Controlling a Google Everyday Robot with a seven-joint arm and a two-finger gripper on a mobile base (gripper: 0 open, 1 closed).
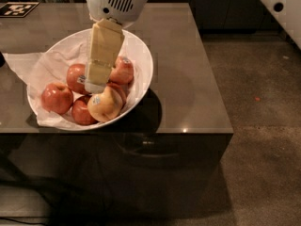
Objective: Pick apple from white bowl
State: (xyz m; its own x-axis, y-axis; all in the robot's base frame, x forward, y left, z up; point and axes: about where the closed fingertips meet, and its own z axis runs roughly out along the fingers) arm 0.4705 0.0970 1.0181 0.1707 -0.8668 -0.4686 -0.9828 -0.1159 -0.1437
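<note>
A robot arm reaches down from the top of the view towards a white bowl (146, 65) of apples on a dark, glossy tabletop (188, 79). The pick is not yet made: nothing is lifted, and every apple lies in the bowl.

The robot's hand (95, 86) is a long, pale, flat part hanging from a rounded white wrist housing (117, 1). Its tip hangs above the apples in the bowl, at the right edge of the deep-red apple (74, 76), which is the one to be picked. From this angle the hand reads as a single slab, so I cannot tell whether it is open or closed. What seems left is to settle on the apple, grip it and raise it clear of the rim.

The bowl is large, round and smooth-sided, lined with crumpled white paper (28, 62) that spills over its left edge onto the tabletop. The deep-red apple lies left of centre and carries a small pale sticker. In front of it rests a yellow-blushed apple (106, 105) with its own sticker. A red apple (57, 98) sits at the far left, a smaller red one (82, 112) at the front, and a red-and-yellow apple (123, 69) behind the hand on the right.
</note>
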